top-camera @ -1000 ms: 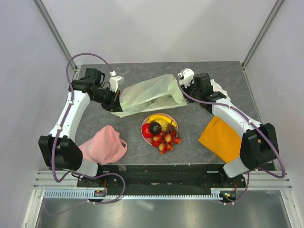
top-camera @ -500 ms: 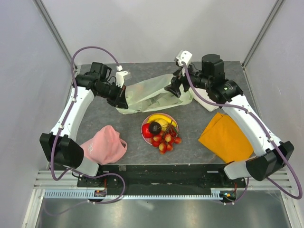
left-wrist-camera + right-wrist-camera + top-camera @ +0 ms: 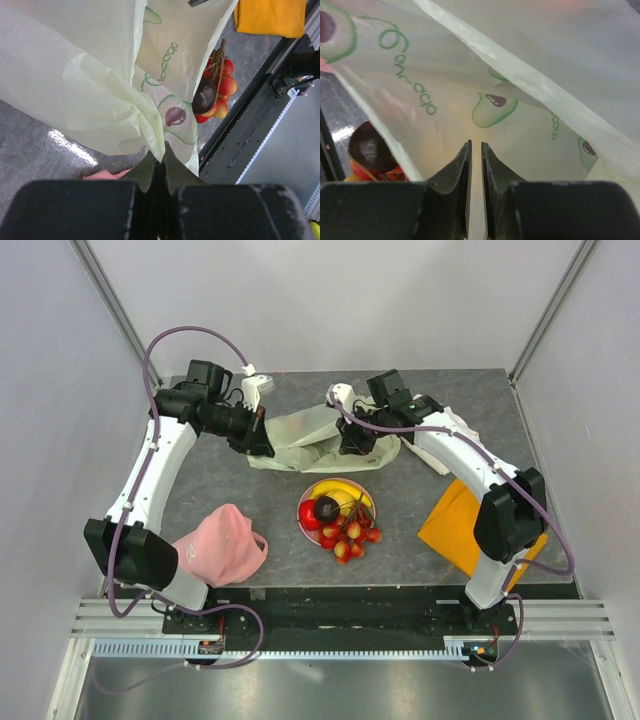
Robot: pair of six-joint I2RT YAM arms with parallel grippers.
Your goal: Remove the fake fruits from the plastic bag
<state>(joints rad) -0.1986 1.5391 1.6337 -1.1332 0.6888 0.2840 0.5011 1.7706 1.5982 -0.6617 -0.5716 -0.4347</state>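
The pale yellow-green plastic bag (image 3: pixel 305 432) lies crumpled at the back of the table, lifted at its left end. My left gripper (image 3: pixel 262 441) is shut on the bag's left edge; in the left wrist view its jaws (image 3: pixel 161 151) pinch the film (image 3: pixel 95 75). My right gripper (image 3: pixel 350 441) is over the bag's middle, its narrow jaws (image 3: pixel 475 147) nearly shut and empty. The fake fruits sit on a pink plate (image 3: pixel 303 510): a yellow banana (image 3: pixel 340 489), a red apple (image 3: pixel 309 517), a dark plum (image 3: pixel 326 507) and a berry cluster (image 3: pixel 351 536). I cannot tell whether any fruit is inside the bag.
A pink cap (image 3: pixel 220 546) lies front left. An orange cloth (image 3: pixel 465 530) lies front right, and a white cloth (image 3: pixel 455 428) lies behind the right arm. The plum (image 3: pixel 204 97) and berries (image 3: pixel 226 85) show past the bag in the left wrist view.
My right arm rose from the bag's right end, then swung left and down to the bag's middle. The bag bunched up shorter. My left gripper kept its hold and shifted slightly.
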